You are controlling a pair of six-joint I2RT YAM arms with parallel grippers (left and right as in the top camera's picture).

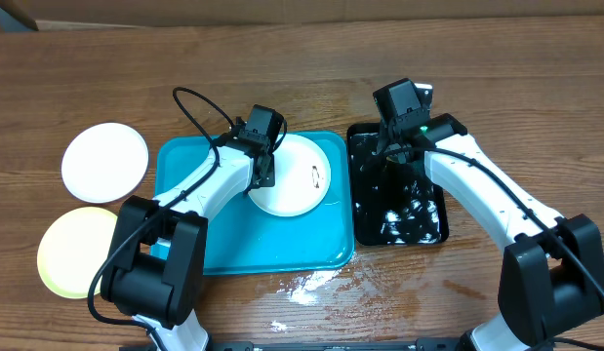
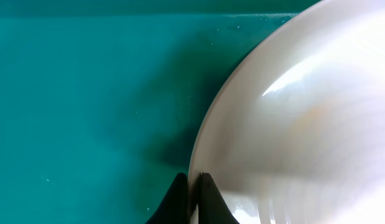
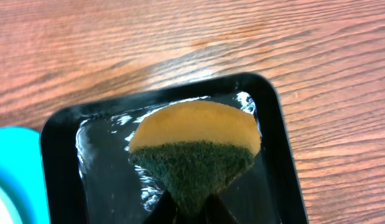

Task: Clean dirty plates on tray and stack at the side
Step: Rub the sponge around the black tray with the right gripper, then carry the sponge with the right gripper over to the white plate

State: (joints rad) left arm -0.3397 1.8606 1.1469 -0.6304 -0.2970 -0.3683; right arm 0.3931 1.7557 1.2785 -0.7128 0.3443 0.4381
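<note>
Far left, on the table (image 1: 28, 117): white plate (image 1: 104, 162) and yellow plate (image 1: 72, 252), flat, near each other but apart, not stacked. Both look clean from here; my read is that this is the stacking side.

Tray (image 1: 199, 229), teal: one thing in it, the dirty plate (image 1: 290, 175), sitting in the far right corner area. There's a small dark mark right of its centre, probably the dirt to scrub. Rest of the tray floor is bare.

Left gripper (image 2: 192, 190): jaws narrow, pinched on the dirty plate's left rim, one finger over, one under. Looks like a hold-down so the plate doesn't skate when scrubbed. Can't tell if the rim is lifted off the tray floor.

Front of the tray: spill (image 1: 302, 285) on the table, white-ish splashes.

Basin (image 1: 352, 185), black, just right of the tray, edges nearly touching. Shallow water (image 3: 96, 140) in it, glinting, nothing else in there that I can see.

Right gripper (image 3: 191, 211): closed on the sponge (image 3: 192, 149), yellow side away from the fingers, green scrub side at the fingers. Sponge sits over the basin's far end, either dipped or just above the water, can't tell which. Judgement: wetting the sponge before it goes to the dirty plate.

Scrub not begun on this plate; stacking not done either.
</note>
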